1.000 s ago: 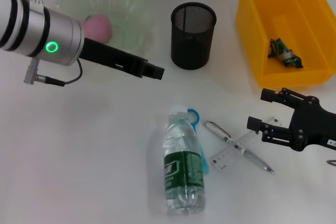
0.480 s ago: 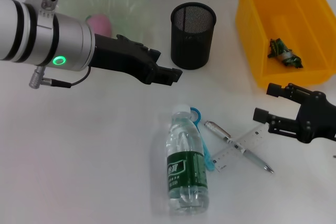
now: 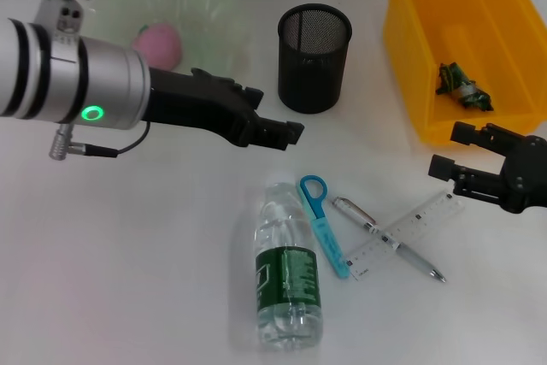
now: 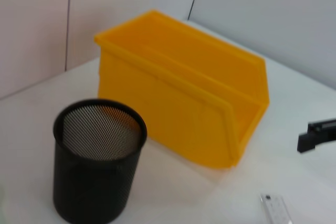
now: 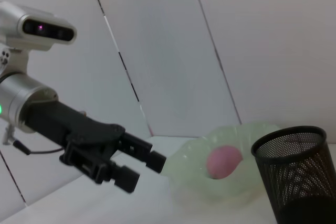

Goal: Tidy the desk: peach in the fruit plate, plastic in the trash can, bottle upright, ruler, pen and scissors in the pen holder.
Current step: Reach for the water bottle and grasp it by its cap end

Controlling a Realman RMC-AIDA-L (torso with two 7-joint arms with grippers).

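Nearest the robot, the bottle [image 3: 289, 275] lay on its side on the worktop [image 3: 128, 279], cap end pointing away. Just beside it lay the scissors [image 3: 323, 224], blue handle loop away from the robot, close along the bottle's upper half but seemingly apart from it. Next came the pen [image 3: 389, 239], crossed by the ruler [image 3: 402, 234], the two touching where they cross.

The left gripper [image 3: 282, 130] hovered above the worktop beyond the bottle's cap, jaws apart. The right gripper [image 3: 451, 153] hung near the ruler's far end, jaws also apart, holding nothing.

Farther back: the holder [image 3: 315, 57] stood upright with nothing seen inside it; the peach [image 3: 157, 44] already sat in the plate [image 3: 214, 14]; the plastic [image 3: 461, 85] lay in the yellow bin [image 3: 410, 40].

Judgement: peach and plastic done; bottle step appeared to be in hand for the left arm. To do it well, the jaws should come down square across the bottle's body near the label, clear of the scissors, close firmly since the round plastic may roll or flex, then pivot it onto its base on bare worktop away from the pen and ruler.
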